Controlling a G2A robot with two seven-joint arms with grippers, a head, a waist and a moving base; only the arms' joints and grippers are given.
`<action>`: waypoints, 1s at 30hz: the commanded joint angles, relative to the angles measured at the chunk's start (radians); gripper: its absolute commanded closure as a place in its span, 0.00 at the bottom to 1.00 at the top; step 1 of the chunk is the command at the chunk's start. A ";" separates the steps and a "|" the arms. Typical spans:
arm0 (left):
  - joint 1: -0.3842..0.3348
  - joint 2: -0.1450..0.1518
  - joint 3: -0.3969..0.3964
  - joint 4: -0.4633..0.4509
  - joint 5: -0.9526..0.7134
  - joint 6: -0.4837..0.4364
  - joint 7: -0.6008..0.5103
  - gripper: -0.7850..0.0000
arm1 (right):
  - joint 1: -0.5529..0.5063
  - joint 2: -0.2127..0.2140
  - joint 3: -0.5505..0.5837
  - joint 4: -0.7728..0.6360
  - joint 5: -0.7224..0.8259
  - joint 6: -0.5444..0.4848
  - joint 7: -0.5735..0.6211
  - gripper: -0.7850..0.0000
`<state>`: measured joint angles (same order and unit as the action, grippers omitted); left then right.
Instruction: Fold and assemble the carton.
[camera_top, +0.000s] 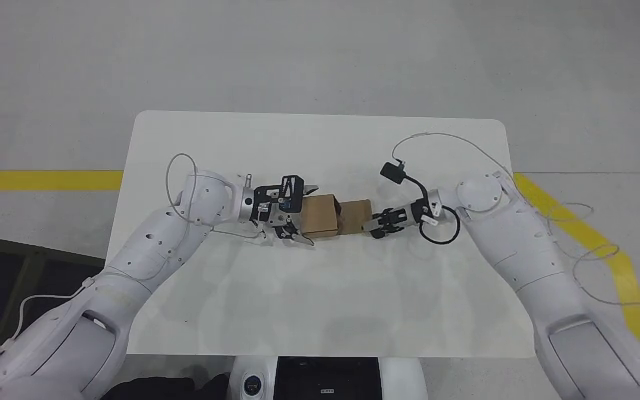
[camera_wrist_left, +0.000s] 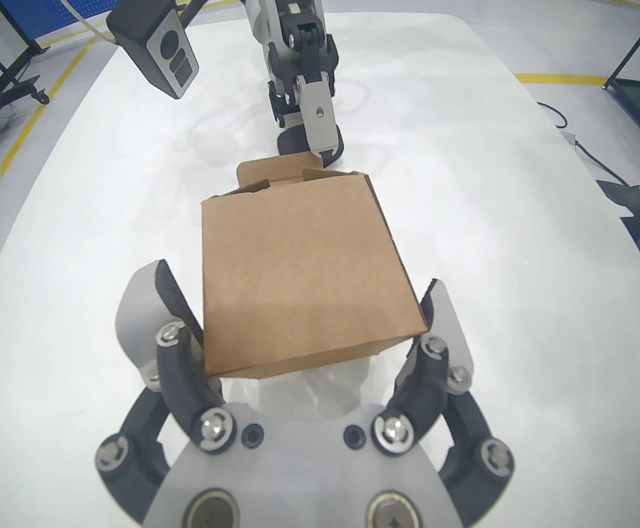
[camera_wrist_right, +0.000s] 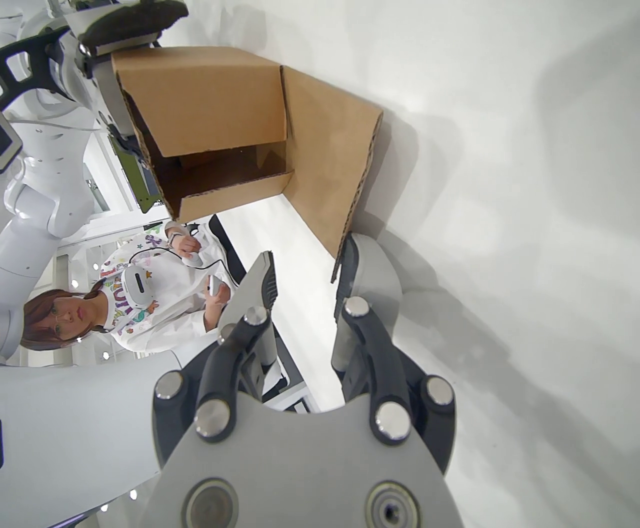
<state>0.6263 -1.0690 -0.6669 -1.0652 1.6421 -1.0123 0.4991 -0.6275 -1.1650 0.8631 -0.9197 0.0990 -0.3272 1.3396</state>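
A brown cardboard carton (camera_top: 322, 215) lies on its side at the middle of the white table (camera_top: 300, 140). My left gripper (camera_top: 298, 213) is shut on the carton's closed end (camera_wrist_left: 300, 280), one finger (camera_wrist_left: 165, 300) against each side. The carton's open end (camera_wrist_right: 215, 170) faces my right gripper (camera_wrist_right: 310, 270), with a long flap (camera_wrist_right: 330, 165) folded outward along the table. The right gripper is open, and the fingertip (camera_wrist_right: 357, 260) nearer the table sits right at the flap's end. From the left wrist view the right gripper (camera_wrist_left: 315, 150) stands just behind the carton's far flaps (camera_wrist_left: 272, 172).
A thin cable (camera_top: 450, 138) loops over the table's far right part. The right arm's wrist camera (camera_wrist_left: 160, 55) hangs above the table beyond the carton. Bare tabletop (camera_wrist_left: 500, 225) lies on both sides of the carton and toward the near edge.
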 joint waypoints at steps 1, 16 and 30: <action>-0.001 0.000 -0.001 0.001 0.001 0.000 0.000 0.00 | 0.005 -0.002 -0.004 0.007 0.004 0.001 -0.001 0.68; 0.000 0.001 0.005 -0.003 0.003 0.000 0.003 0.00 | 0.062 -0.040 -0.054 0.018 0.047 -0.020 -0.022 0.69; -0.006 0.002 0.023 -0.005 -0.004 0.000 0.002 0.00 | 0.129 -0.068 -0.127 -0.027 -0.090 0.052 -0.051 0.71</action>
<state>0.6206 -1.0666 -0.6459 -1.0698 1.6392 -1.0123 0.5028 -0.5008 -1.2311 0.7400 -0.9402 0.0154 -0.2807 1.2919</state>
